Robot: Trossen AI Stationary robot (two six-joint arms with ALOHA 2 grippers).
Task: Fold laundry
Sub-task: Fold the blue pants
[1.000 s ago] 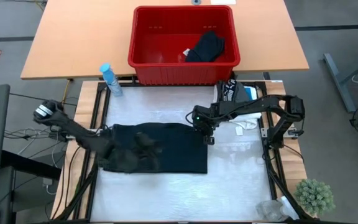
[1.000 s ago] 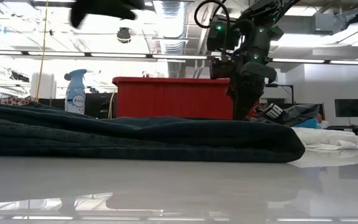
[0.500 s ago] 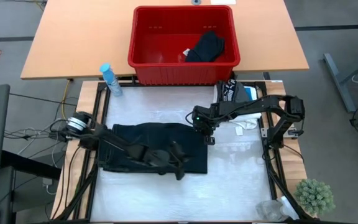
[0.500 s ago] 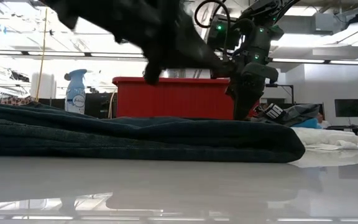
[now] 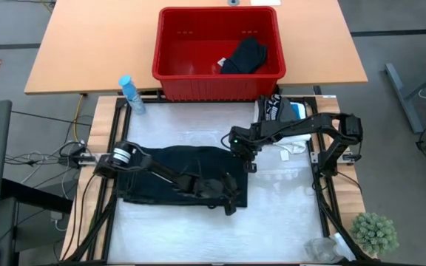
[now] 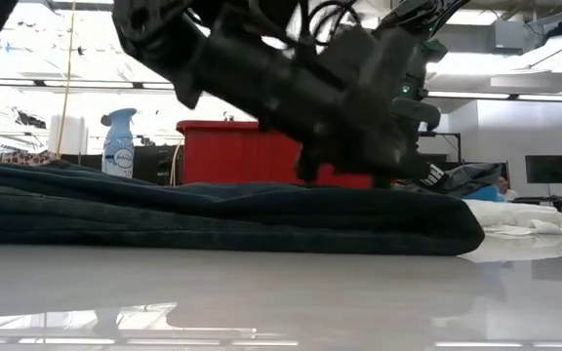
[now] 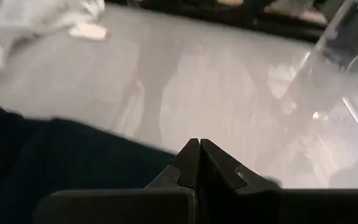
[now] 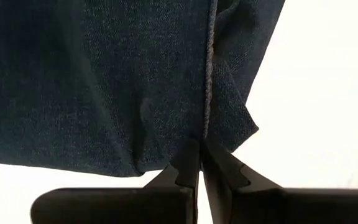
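A dark garment (image 5: 161, 168) lies folded flat on the white table; the low view shows it as a low thick stack (image 6: 213, 219). My left arm reaches across it from the table's left. My left gripper (image 5: 229, 207) is shut over the garment's near right corner (image 7: 55, 162); I cannot tell whether it touches the cloth. My right gripper (image 5: 244, 159) is shut on the garment's far right corner (image 8: 104, 81). In the low view the left arm hides the right gripper's fingers. My right gripper pinches the dark garment between its two fingers at the cloth's edge by the far right corner (image 8: 211, 127), where a seam runs into the fingertips. It comes from above, slanting in from the table's right. The garment lies flat on the table.
A red basket (image 5: 170, 74) with a black garment (image 5: 246, 55) stands beyond the far edge. A spray bottle (image 5: 130, 94) is at the far left corner. More garments (image 5: 278, 109) and a white one (image 5: 296, 145) lie at the right. Bare white table lies near the garment.
My left gripper has come down from above the middle of the dark garment toward its near right corner. The garment and my right gripper have stayed in place.
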